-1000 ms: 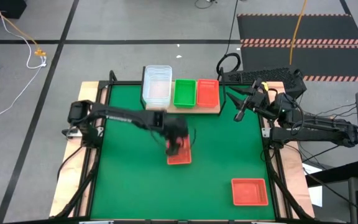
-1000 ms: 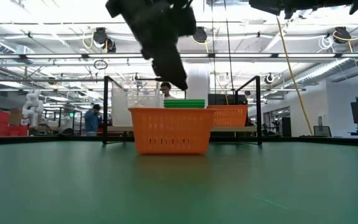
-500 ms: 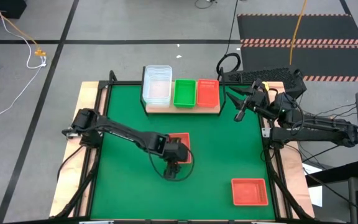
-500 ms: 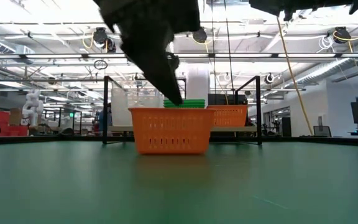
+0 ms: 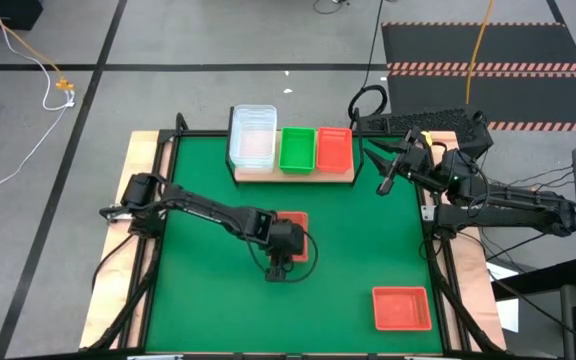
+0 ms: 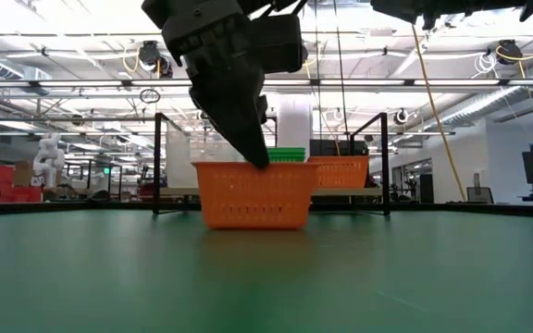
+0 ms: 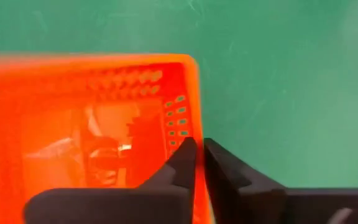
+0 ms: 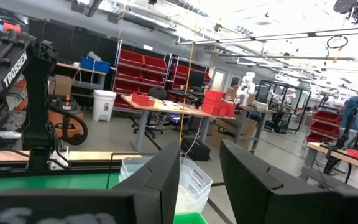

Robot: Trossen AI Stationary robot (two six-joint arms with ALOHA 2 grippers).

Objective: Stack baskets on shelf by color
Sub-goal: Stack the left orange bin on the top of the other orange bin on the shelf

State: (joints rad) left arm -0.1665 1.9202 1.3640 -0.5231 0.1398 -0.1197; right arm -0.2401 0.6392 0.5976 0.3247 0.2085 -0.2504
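A red-orange basket (image 5: 294, 222) (image 6: 253, 194) sits flat on the green mat at mid table. My left gripper (image 5: 280, 248) (image 7: 199, 152) has come down on its near side and is shut on its wall. A second red-orange basket (image 5: 401, 307) lies at the near right. On the wooden shelf (image 5: 293, 175) at the far edge stand clear baskets (image 5: 253, 140), green baskets (image 5: 297, 148) and a red-orange basket (image 5: 334, 148). My right gripper (image 5: 386, 180) (image 8: 199, 165) hangs open, raised at the table's right edge and empty. My left gripper pinches the basket's near long wall (image 7: 197, 124), near its middle. One finger (image 7: 180, 163) is inside the basket and the other (image 7: 224, 167) outside. The fingers slant down from the table's left. The basket sits level with its bottom on the mat.
The shelf's black frame posts (image 6: 158, 162) rise at the far edge behind the basket. A keyboard (image 5: 423, 122) lies beyond the table's near right corner. Bare green mat (image 5: 208, 300) stretches over the near left.
My left gripper has moved toward the table's near edge and down, from over the basket's far part to its near wall. The basket rests where it was.
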